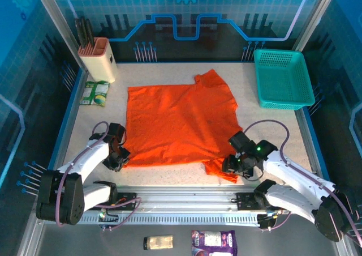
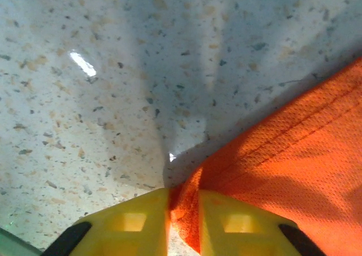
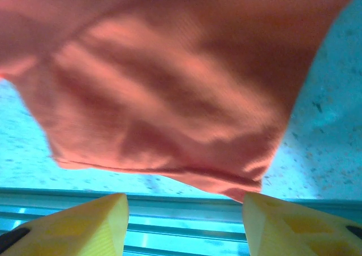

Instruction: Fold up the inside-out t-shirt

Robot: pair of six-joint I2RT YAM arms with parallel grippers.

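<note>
t-shirt (image 1: 178, 123) report: the left gripper (image 2: 184, 196) has its yellow jaws partly open around a bunched fold of the orange fabric, right at the shirt's near-left corner, with bare speckled worktop (image 2: 113, 97) beyond it. The right gripper (image 3: 184, 199) has its jaws spread wide, nothing pinched between the tips, and the shirt's rumpled near-right edge sits just ahead of them. From the top camera the shirt is laid out mostly flat across the middle of the worktop, one sleeve poking out at the far side and another crumpled at the near right under the right gripper. A teal basket (image 1: 283, 77) sits at the far right, well apart from the shirt.
</note>
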